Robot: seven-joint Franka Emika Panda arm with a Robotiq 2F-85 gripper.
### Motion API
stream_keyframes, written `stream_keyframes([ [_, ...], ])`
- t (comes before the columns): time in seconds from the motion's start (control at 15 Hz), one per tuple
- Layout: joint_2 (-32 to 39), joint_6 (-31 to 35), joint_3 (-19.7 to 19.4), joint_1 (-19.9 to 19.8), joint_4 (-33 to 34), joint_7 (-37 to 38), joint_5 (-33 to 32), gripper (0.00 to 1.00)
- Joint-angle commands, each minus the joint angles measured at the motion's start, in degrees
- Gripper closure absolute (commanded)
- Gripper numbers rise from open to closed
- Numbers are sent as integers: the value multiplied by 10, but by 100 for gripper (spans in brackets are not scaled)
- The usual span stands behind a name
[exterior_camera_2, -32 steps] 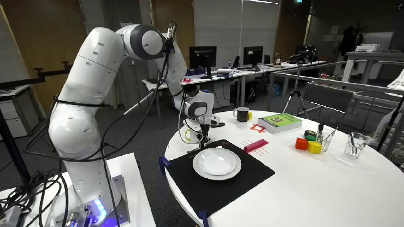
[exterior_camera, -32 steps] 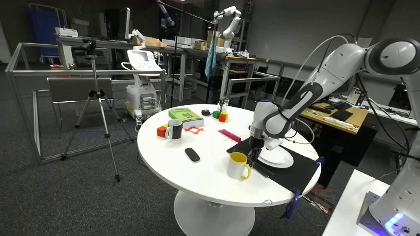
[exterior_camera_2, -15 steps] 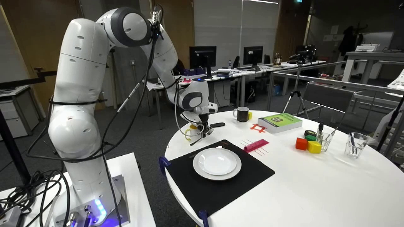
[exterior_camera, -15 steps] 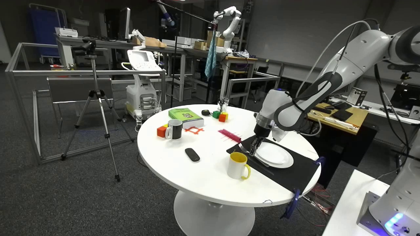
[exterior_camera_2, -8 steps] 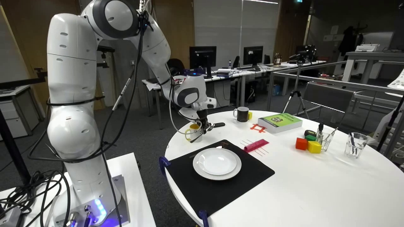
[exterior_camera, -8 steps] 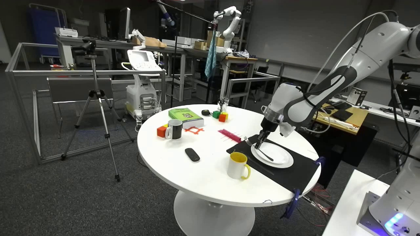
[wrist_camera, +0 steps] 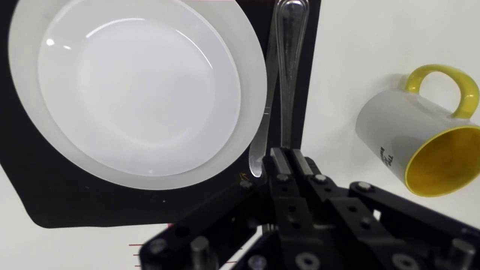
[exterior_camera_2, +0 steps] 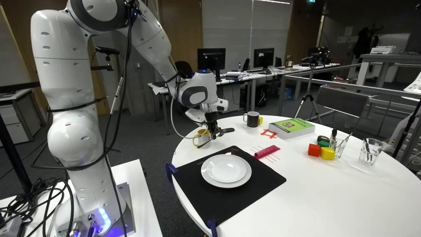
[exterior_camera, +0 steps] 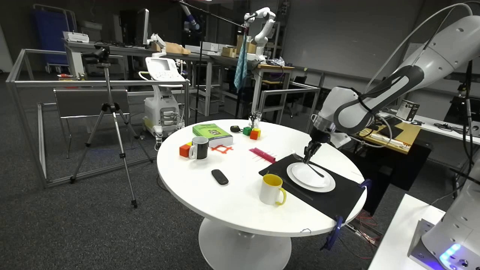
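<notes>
A: What is held?
B: A utensil (wrist_camera: 290,56) is clamped partway along in the gripper (wrist_camera: 290,161), its ends left jutting either side.
A: What could go wrong?
B: If it is swivelled in that narrow hold, the plates (wrist_camera: 150,93) near the gripper could be struck.

The arm (exterior_camera_2: 64,72) stands up from its base (exterior_camera_2: 87,200), bends at the elbow (exterior_camera_2: 100,11) and slopes down to the wrist (exterior_camera_2: 197,93); the claw (wrist_camera: 287,151) points downward aslant, its fingers (wrist_camera: 280,162) pinched nearly together.
</notes>
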Motion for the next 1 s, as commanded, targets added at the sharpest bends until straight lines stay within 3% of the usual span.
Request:
stream_keyframes([
  [0.0, -61, -59, -15, -14, -31, -9, 8, 98],
  [0.4, -92, -124, -48, -31, -43, -13, -2, 98],
  [0.93, -73, -144, -64, -36, -32, -18, -11, 98],
])
